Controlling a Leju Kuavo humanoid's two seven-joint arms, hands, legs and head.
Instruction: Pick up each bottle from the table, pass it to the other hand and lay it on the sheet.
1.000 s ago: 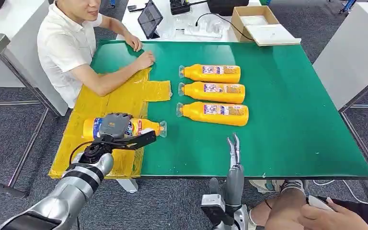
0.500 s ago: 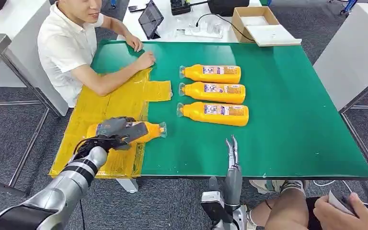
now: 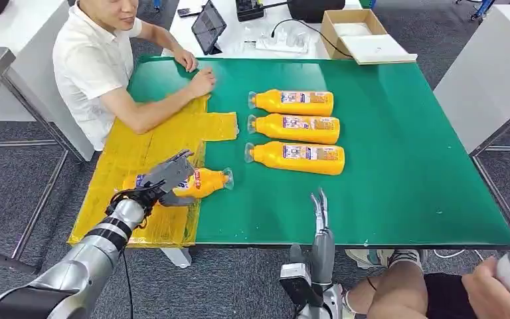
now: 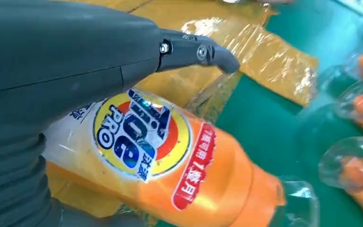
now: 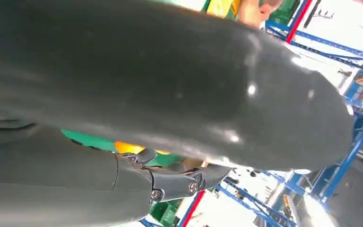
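Observation:
An orange bottle point(image 3: 198, 183) lies on its side at the near right edge of the yellow sheet point(image 3: 143, 149), its clear cap end reaching over the green table point(image 3: 405, 173). My left hand point(image 3: 163, 177) hovers over the bottle's label end with fingers stretched out and no grip on it. The left wrist view shows the bottle point(image 4: 170, 165) lying on the sheet point(image 4: 264, 56) below the thumb point(image 4: 194, 52). Three more orange bottles point(image 3: 297, 157) lie side by side mid-table. My right hand point(image 3: 321, 216) stands at the table's front edge, fingers straight, holding nothing.
A person sits at the far left with a forearm point(image 3: 159, 109) resting on the sheet's far end. Another person's knee and hand point(image 3: 451, 289) are at the near right. A tablet point(image 3: 207, 25) and a cardboard box point(image 3: 362, 33) stand behind the table.
My left hand has opened over the bottle on the sheet's edge and spread its fingers off it. The right hand has sunk slightly at the front edge.

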